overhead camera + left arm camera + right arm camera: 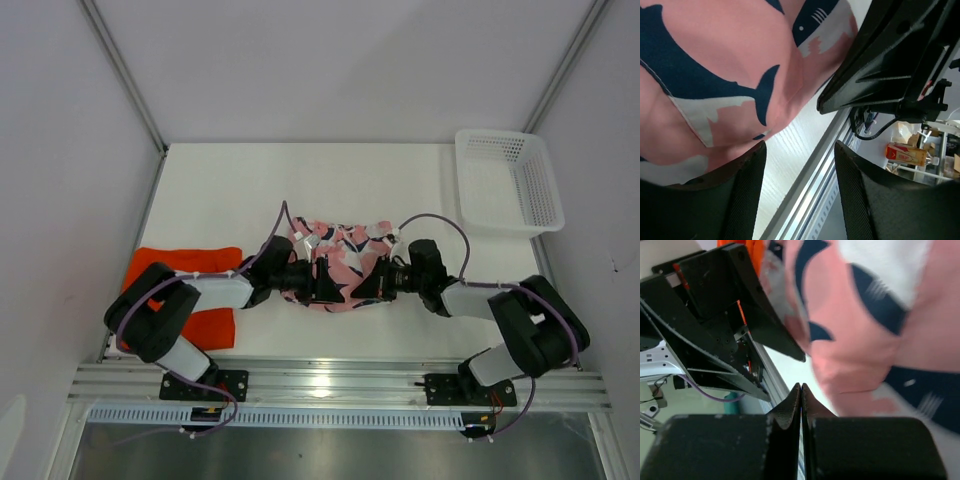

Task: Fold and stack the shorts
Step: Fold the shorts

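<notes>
Found pink shorts (340, 250) bunched mid-table, orange shorts (180, 258) folded at nine o'clock; judged soft, light, best pinched at hem corners. Saw left gripper (800, 147) part-open, empty, at six o'clock hem; right gripper (800, 386) shut, seemingly clothless.

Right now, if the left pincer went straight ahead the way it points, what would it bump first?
Probably the pink shorts: their edge lies just ahead of the left pincer. The shut right pincer sits close beyond, a little to one side. Depth is hard to judge.
</notes>
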